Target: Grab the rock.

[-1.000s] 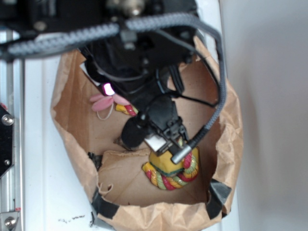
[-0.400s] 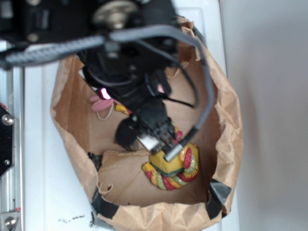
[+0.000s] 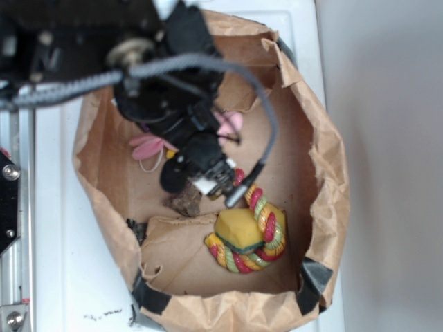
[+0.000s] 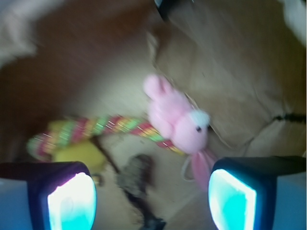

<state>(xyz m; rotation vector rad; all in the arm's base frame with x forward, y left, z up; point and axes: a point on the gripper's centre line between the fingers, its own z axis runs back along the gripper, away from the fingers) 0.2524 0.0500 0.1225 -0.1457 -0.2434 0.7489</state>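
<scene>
The rock (image 3: pixel 185 202) is a small rough grey-brown stone on the floor of the brown paper bag (image 3: pixel 97 173), just below my gripper (image 3: pixel 197 178). In the wrist view the rock (image 4: pixel 135 176) lies blurred between and ahead of my two glowing fingers (image 4: pixel 72 201), which stand wide apart with nothing between them. The gripper (image 4: pixel 152 201) is open and hangs above the rock without touching it.
A pink plush toy (image 4: pixel 178 120) lies just beyond the rock, toward the right finger. A yellow sponge block wrapped in coloured rope (image 3: pixel 248 235) sits to the lower right in the exterior view. The bag's paper walls (image 3: pixel 332 187) ring everything.
The arm has swung up and to the left, off the yellow sponge block. The rock, hidden under the gripper before, now shows just below it.
</scene>
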